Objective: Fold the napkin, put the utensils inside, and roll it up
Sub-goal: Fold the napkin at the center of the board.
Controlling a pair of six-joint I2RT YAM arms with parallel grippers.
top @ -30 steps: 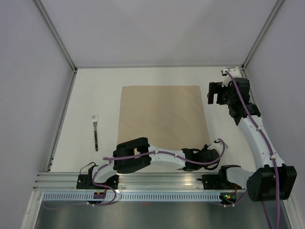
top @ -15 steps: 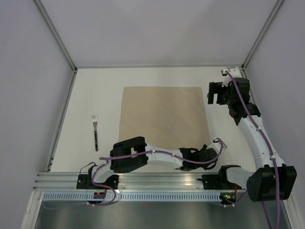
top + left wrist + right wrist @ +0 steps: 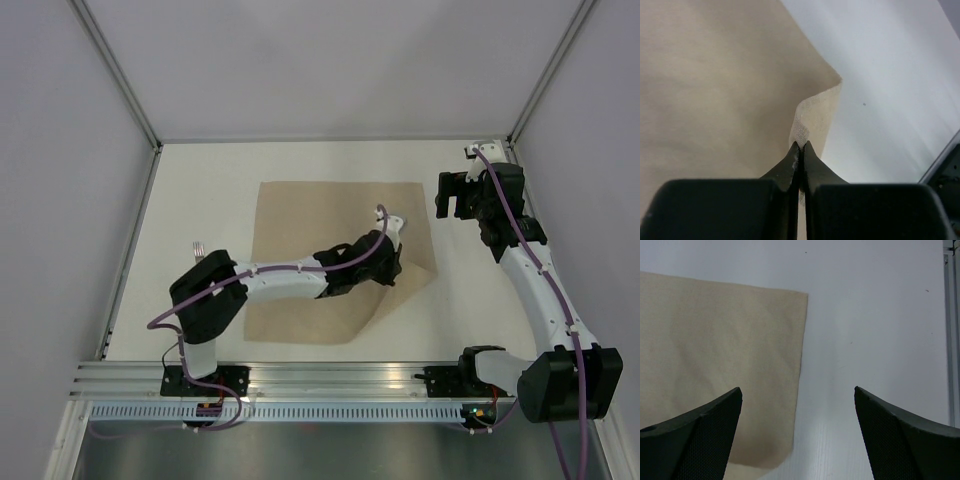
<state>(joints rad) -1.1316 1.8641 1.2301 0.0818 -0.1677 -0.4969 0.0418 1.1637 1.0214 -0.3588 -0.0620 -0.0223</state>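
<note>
Tan-beige matte cloth, plain and roughly square, the napkin [image 3: 300, 215] lies in the middle of the white matte table [image 3: 180, 170] in the top view. Its long axis runs near to far, tilted a little, and its far edge is about parallel to the back wall. The near-right corner is raised and drawn inward over the sheet, so a slanting fold line cuts that side from the near edge up to the right edge. The left gripper [image 3: 393, 268] sits at the raised corner, its arm reaching across the napkin from the left. The right gripper [image 3: 452, 195] hovers just beside the far-right corner, apart from the cloth. Silver tines of a small metal fork [image 3: 198, 247] show on the table left of the napkin; the handle is hidden behind the left arm. Pale grey-lilac walls [image 3: 60, 120] enclose the table on three sides, with aluminium frame posts [image 3: 115, 70] at the back corners and a slotted metal rail [image 3: 330, 378] along the near edge.

Left wrist view: the left gripper [image 3: 800, 148] has its black jaws pressed together on a corner of the napkin [image 3: 715, 75] — a narrow tongue of cloth stands up from the tips. White table [image 3: 890, 75] lies to the right.

Right wrist view: the right gripper [image 3: 796, 390] has its jaws spread wide, holding nothing, above the right edge of the napkin [image 3: 715, 350]. That edge runs straight away to a sharp far corner, with bare table [image 3: 875, 315] beyond.
</note>
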